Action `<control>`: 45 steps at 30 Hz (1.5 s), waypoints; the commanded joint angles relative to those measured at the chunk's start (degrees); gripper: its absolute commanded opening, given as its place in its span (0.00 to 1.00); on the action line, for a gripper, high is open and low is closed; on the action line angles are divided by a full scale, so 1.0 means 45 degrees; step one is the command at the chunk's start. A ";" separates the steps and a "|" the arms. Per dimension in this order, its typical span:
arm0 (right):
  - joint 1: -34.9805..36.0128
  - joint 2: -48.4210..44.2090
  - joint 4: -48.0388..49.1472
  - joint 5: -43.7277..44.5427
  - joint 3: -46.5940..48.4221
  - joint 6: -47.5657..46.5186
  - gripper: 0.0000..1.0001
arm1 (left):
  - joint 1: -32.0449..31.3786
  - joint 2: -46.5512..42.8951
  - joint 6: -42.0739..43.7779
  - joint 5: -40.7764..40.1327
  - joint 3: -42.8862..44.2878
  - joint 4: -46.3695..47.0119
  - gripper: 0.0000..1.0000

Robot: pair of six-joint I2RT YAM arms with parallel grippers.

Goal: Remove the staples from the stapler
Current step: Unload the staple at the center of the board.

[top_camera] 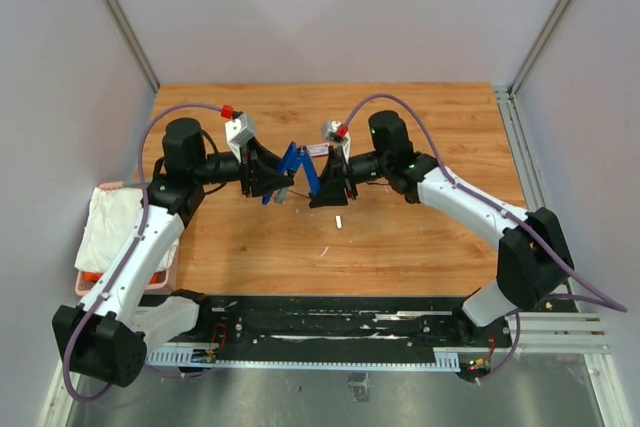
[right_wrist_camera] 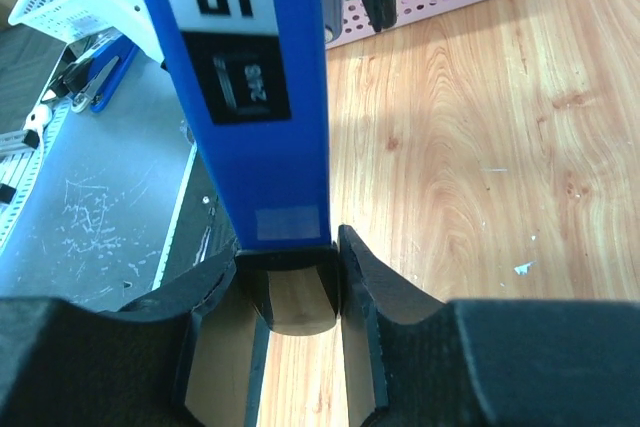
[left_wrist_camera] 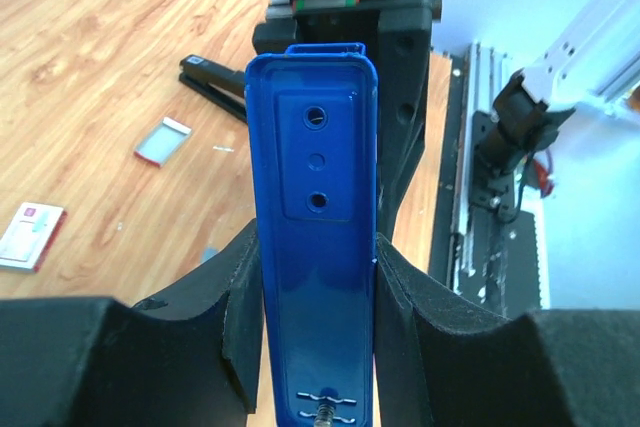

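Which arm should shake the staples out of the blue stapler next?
Probably right: the right gripper grips the stapler by its labelled top half, while the left gripper pins the base.

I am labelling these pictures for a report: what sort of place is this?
Probably a robot test cell: a left arm and a right arm bolted at a wooden table, plain grey walls closing it in.
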 commanded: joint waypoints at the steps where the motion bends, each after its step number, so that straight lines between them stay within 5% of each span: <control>1: -0.1395 -0.1079 -0.2172 -0.1008 0.1568 -0.0636 0.01 | 0.0075 0.0219 0.5160 0.1893 0.1167 -0.4825 0.00; 13: -0.1708 -0.2294 -0.7481 0.2358 0.4302 -0.1298 0.01 | 0.0058 0.0546 0.9684 0.3810 0.0622 -0.7318 0.00; 22: -0.1610 -0.2809 -0.7335 0.2383 0.4973 0.1363 0.01 | 0.0042 0.1637 1.2982 0.3049 0.1217 -1.0143 0.00; 33: -0.1297 -0.2660 -0.6861 0.2359 0.5535 0.1617 0.01 | -0.1688 0.1816 1.3601 0.0182 0.1039 -1.0357 0.00; 45: -0.1268 -0.1682 -0.6581 0.1331 0.5918 0.1833 0.01 | -0.1780 0.1980 1.3507 -0.1377 0.1238 -1.0386 0.00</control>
